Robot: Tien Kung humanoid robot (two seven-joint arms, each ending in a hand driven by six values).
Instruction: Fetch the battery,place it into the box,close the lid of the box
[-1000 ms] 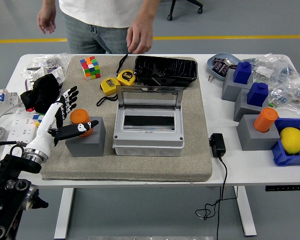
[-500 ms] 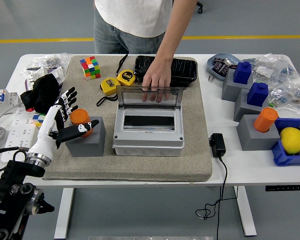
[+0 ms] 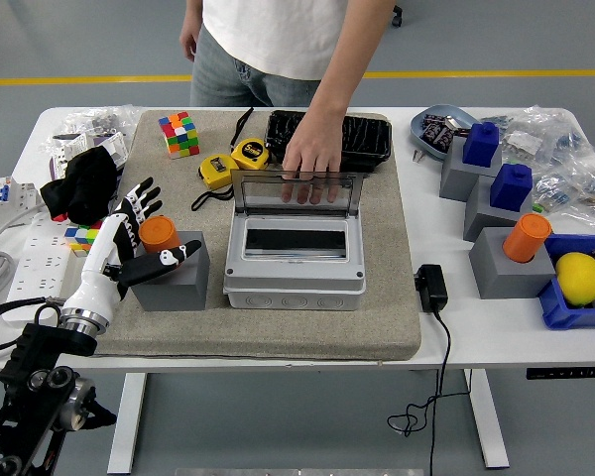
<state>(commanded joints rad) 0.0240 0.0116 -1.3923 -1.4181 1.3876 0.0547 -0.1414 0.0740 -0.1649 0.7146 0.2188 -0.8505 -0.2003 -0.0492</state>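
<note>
An orange cylinder, the battery (image 3: 159, 233), stands upright on a grey block (image 3: 174, 283) at the mat's left. My left hand (image 3: 139, 236) is open right beside it: the fingers (image 3: 137, 201) spread behind its left side and the thumb lies across the block's top in front of it, with no grasp. The grey box (image 3: 294, 270) sits mid-mat, its clear lid (image 3: 297, 190) standing open and upright. A person's hand (image 3: 312, 159) rests on the lid's top edge from behind. My right arm is out of view.
Behind the box lie a black tray (image 3: 327, 139), two yellow tape measures (image 3: 233, 162) and a colour cube (image 3: 179, 133). A black glove (image 3: 84, 183) lies at the left. Grey blocks with blue and orange caps (image 3: 511, 233) and a blue bin with a lemon (image 3: 578, 278) stand at the right. A black adapter (image 3: 431, 288) lies near the box.
The person has stepped in and laid a hand on the top edge of the open lid. My left hand has shifted slightly beside the battery, still open.
</note>
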